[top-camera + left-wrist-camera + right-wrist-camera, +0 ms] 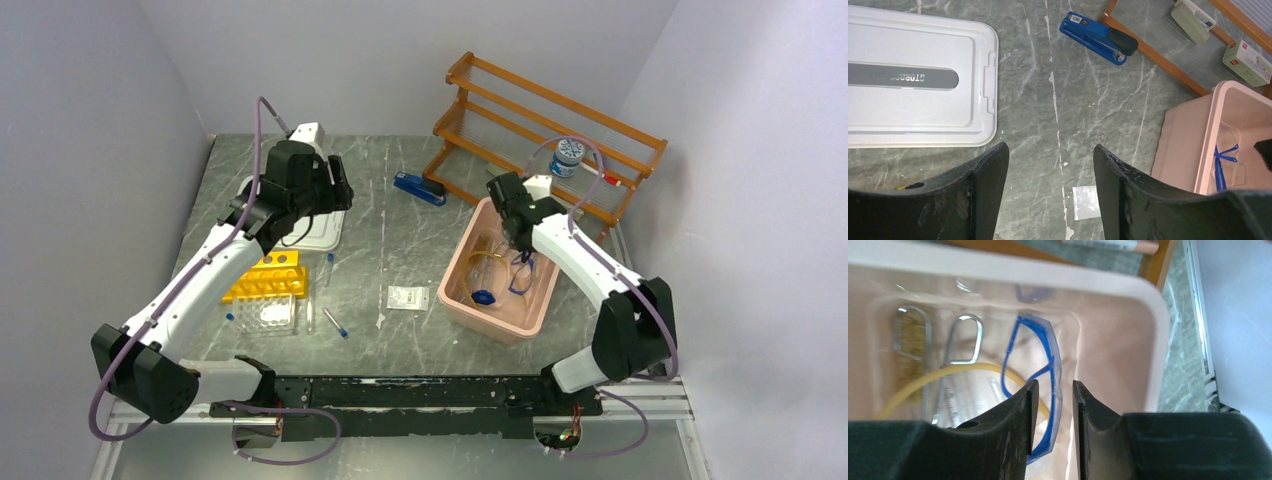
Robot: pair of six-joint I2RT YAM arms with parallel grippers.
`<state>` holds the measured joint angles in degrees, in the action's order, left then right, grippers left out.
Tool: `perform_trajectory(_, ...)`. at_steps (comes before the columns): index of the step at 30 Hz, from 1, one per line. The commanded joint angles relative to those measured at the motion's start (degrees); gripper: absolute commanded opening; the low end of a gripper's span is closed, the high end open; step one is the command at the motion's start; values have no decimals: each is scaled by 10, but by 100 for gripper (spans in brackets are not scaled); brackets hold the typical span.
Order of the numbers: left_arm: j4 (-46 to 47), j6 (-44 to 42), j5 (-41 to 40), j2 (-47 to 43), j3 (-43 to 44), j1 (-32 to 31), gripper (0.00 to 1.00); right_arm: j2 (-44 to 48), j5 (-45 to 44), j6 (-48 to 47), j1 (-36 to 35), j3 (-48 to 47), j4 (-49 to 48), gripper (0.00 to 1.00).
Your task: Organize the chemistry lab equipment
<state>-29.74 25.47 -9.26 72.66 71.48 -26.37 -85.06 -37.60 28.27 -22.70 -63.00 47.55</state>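
The blue-framed goggles (520,275) lie in the pink bin (458,300) with the tan tubing (485,262) and a small blue cap (483,297). My right gripper (515,240) hovers in the bin, slightly open. In the right wrist view it (1053,390) straddles the goggles' frame (1048,350) without gripping it, and the tubing (923,380) shows at the left. The white packet (407,297) lies flat mid-table. Blue-capped tubes (335,322) (329,268) lie loose beside it. My left gripper (335,185) is open and empty, high over the table, with the packet (1084,201) below its jaws (1050,165).
A yellow tube rack (268,278) and a clear tube box (268,315) stand at the left, with a white lid (913,80) behind them. A blue stapler (420,188) lies at the back. The wooden shelf (560,130) holds a blue-capped bottle (567,155).
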Motion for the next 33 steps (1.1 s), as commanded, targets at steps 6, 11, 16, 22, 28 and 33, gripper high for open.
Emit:
perform_trajectory(6, 13, 17, 37, 6, -27, 4, 67, 66, 118, -65, 4, -92, -19, 35)
perform_trajectory(11, 18, 36, 62, 9, -58, 4, 68, 65, 225, -68, 1, -89, -39, 36)
perform_trajectory(16, 42, 56, 120, 18, -104, 4, 81, 70, 293, -89, -36, -81, -69, 37)
perform_trajectory(22, 87, 83, 199, 50, -175, 4, 80, 86, 238, -96, -165, -101, -123, 49)
perform_trajectory(28, 76, 108, 138, 45, -196, 3, 72, 38, 270, -153, -251, -92, -174, 58)
perform_trajectory(33, 33, 131, 46, 11, -183, 3, 69, -79, 316, -193, -278, -145, -124, 68)
